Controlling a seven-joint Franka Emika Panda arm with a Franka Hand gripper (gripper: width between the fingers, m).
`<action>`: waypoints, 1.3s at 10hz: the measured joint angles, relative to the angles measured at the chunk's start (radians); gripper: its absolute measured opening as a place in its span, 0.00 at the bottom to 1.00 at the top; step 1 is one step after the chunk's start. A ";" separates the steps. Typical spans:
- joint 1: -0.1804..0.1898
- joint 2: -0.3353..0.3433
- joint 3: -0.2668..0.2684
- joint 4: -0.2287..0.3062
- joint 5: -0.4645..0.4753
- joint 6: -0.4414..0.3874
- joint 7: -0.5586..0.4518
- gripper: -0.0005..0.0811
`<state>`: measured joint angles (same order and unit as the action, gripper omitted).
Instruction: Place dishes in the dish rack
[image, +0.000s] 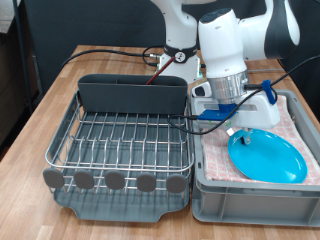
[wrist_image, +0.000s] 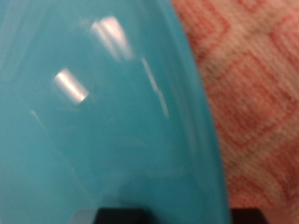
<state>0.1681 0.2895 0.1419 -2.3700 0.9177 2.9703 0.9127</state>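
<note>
The light-blue plate (image: 268, 157) lies on the pink checked cloth inside the grey bin at the exterior view's right. My gripper (image: 238, 133) is down at the plate's edge on the rack side. In the wrist view the plate (wrist_image: 103, 112) fills most of the picture. Two dark fingertips (wrist_image: 121, 216) show with a gap between them, one over the plate and one over the cloth, on either side of the rim; the gripper (wrist_image: 187, 217) looks open. The silver wire dish rack (image: 120, 140) on its dark tray holds only a red-handled utensil, in its cutlery compartment. The mug is out of view.
The grey bin (image: 250, 190) with the pink checked cloth (image: 300, 125) stands right beside the rack. The rack's tall grey cutlery compartment (image: 130, 95) is at its far side. Black cables (image: 110, 52) run over the wooden table behind.
</note>
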 joint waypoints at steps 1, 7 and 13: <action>0.003 -0.002 -0.003 -0.001 -0.004 0.000 0.002 0.22; 0.087 -0.059 -0.104 -0.031 -0.220 -0.034 0.220 0.19; 0.110 -0.181 -0.171 -0.073 -0.470 -0.160 0.441 0.08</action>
<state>0.2783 0.1081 -0.0292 -2.4426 0.4480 2.8106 1.3542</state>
